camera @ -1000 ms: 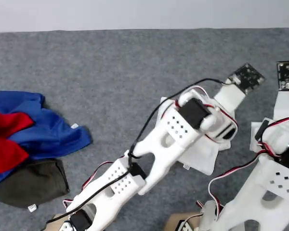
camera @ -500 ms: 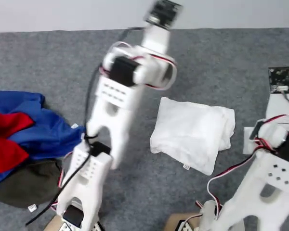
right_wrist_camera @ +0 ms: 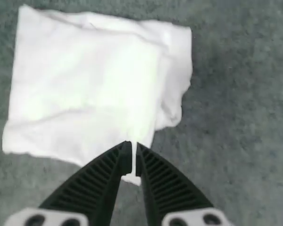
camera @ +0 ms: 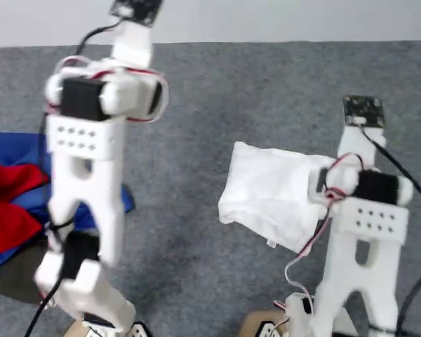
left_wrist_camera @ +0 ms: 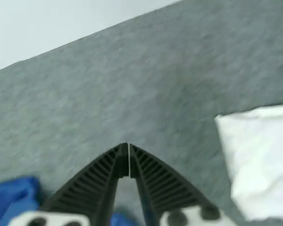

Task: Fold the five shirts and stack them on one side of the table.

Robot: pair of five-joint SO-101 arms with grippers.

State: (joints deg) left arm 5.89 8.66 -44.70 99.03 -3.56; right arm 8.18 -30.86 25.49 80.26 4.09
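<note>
A folded white shirt (camera: 270,193) lies on the grey table right of centre. At the left edge sits a loose pile: a blue shirt (camera: 10,151), a red shirt (camera: 7,214) and a dark olive shirt (camera: 14,274). My left arm (camera: 88,140) stands tall between the pile and the white shirt. The left gripper (left_wrist_camera: 128,147) is shut and empty, high over bare table, with the white shirt (left_wrist_camera: 259,160) off to one side. My right arm (camera: 365,210) stands at the white shirt's right edge. The right gripper (right_wrist_camera: 132,144) hangs shut just above the edge of the white shirt (right_wrist_camera: 89,84).
The grey table (camera: 266,91) has free room at the back and in the middle front. A pale wall runs along the table's far edge. A small white tag (camera: 271,243) sticks out from the white shirt's front edge.
The left arm has swung left, from over the white shirt to beside the pile, uncovering the shirt. The right arm has moved in over the white shirt's right edge.
</note>
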